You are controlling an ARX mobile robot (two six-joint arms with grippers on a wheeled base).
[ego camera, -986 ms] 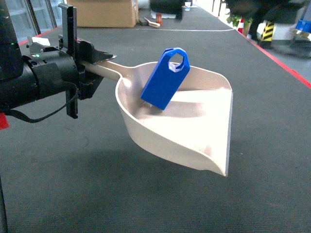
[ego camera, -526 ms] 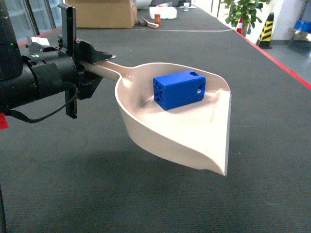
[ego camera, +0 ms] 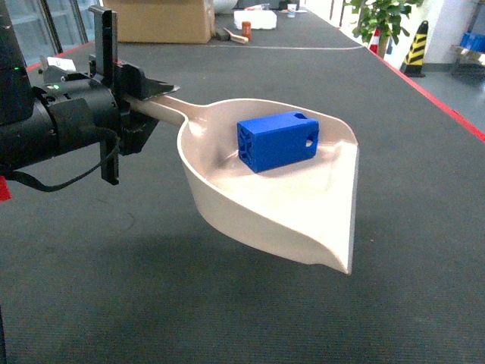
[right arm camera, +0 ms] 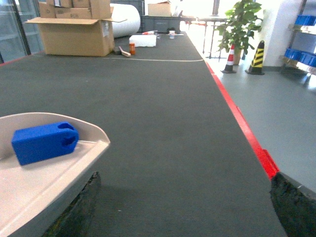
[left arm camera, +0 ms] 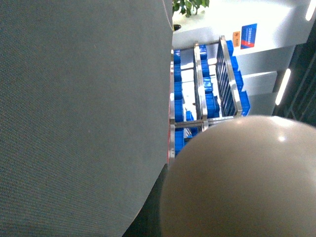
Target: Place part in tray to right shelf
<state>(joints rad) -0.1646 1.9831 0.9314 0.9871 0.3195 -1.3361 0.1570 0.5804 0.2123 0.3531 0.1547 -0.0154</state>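
Currently we are carrying the tray (ego camera: 303, 220) by its handle, our left hand (ego camera: 140, 95) clamping it. The part (ego camera: 277, 141) is lying on its side inside the tray, near the back wall. Loading is looking done; delivery to the right shelf is remaining. A rack with blue crates (left arm camera: 207, 94) is showing in all three views. Right hand: dark tips spread at the frame corners, holding nothing.

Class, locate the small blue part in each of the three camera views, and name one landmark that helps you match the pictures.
Head: the blue part lies in the beige tray, centre frame.
Left wrist: not in view; only the tray's underside.
Right wrist: the part lies at the left edge, in the tray.
Shared landmark: the tray itself.
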